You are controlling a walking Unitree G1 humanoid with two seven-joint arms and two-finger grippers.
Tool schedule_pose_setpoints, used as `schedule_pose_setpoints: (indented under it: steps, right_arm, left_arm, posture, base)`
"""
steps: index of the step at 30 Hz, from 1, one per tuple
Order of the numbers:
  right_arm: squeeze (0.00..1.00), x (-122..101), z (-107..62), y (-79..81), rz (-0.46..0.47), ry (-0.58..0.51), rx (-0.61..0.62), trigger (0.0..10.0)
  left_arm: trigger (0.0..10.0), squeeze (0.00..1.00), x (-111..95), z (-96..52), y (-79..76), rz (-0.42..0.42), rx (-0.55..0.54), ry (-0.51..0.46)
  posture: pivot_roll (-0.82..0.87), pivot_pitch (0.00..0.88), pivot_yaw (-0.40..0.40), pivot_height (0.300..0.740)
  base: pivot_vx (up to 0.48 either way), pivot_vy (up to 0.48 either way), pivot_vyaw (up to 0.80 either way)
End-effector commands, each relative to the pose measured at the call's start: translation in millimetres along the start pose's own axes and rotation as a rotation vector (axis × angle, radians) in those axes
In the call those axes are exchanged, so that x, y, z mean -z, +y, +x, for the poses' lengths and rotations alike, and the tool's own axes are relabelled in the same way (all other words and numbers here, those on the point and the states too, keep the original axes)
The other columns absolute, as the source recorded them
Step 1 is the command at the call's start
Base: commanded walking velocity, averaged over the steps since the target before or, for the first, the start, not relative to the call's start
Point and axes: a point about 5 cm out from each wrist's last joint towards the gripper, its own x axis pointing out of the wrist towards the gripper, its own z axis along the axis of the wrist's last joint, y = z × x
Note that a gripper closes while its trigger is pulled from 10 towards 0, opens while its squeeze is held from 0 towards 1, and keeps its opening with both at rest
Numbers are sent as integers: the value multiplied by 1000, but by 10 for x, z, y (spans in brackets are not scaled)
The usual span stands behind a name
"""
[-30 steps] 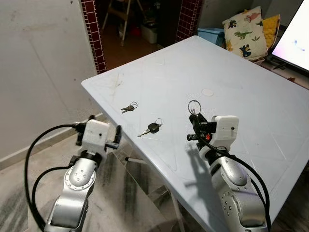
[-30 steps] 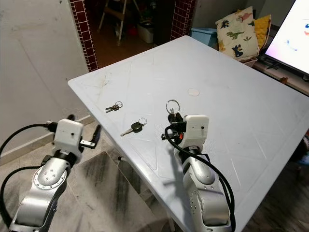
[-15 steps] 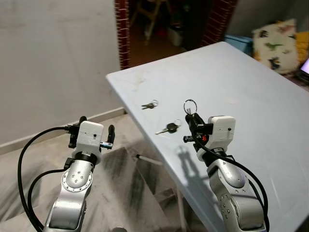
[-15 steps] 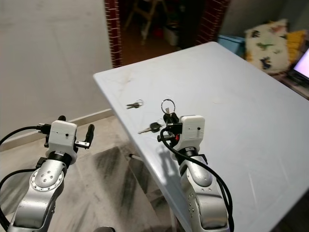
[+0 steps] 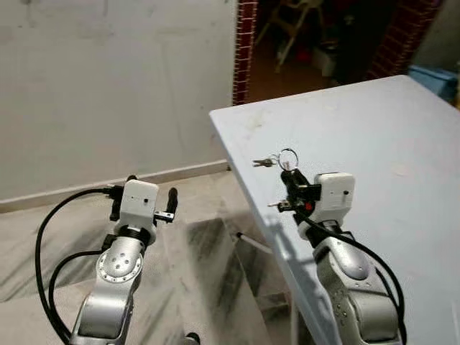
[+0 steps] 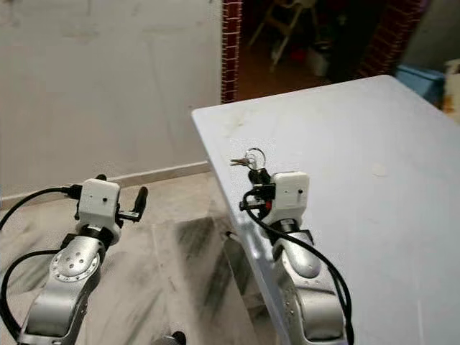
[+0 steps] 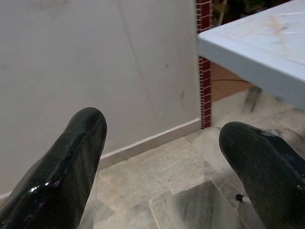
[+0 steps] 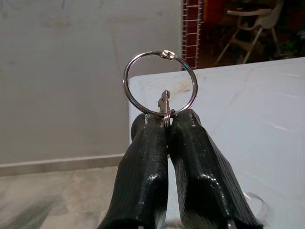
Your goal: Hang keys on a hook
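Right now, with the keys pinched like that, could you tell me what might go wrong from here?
1. The right gripper pinches the keys only at the fingertips, with the ring sticking up free; they may slip or swivel as the robot moves.
2. The right arm hangs over the table edge; a turn might clip it.
3. No hook can be seen, so aiming the ring may need searching.
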Motion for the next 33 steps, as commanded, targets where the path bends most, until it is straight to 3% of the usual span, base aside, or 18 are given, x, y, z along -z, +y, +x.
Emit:
schedule_pose_setpoints:
  steps: [1,12,33]
  right_arm:
    - [0,-46,13,31,2,-25,-5,10000]
    - [0,-47,46,-11,16,-32,17,10000]
    - [0,-68,80,-21,9,-43,25,10000]
  left_arm:
    - [10000,0,15,5,14,0,2,17]
    - [10000,0,16,34,-2,-14,19,27]
    - [10000,0,14,93,-23,-47,22,43]
  posture:
    - [141,43,-52,740]
    - [142,41,-45,740]
    - [140,39,-50,740]
  base:
    - [0,0,800]
    - [0,115,145]
    - [0,480,0]
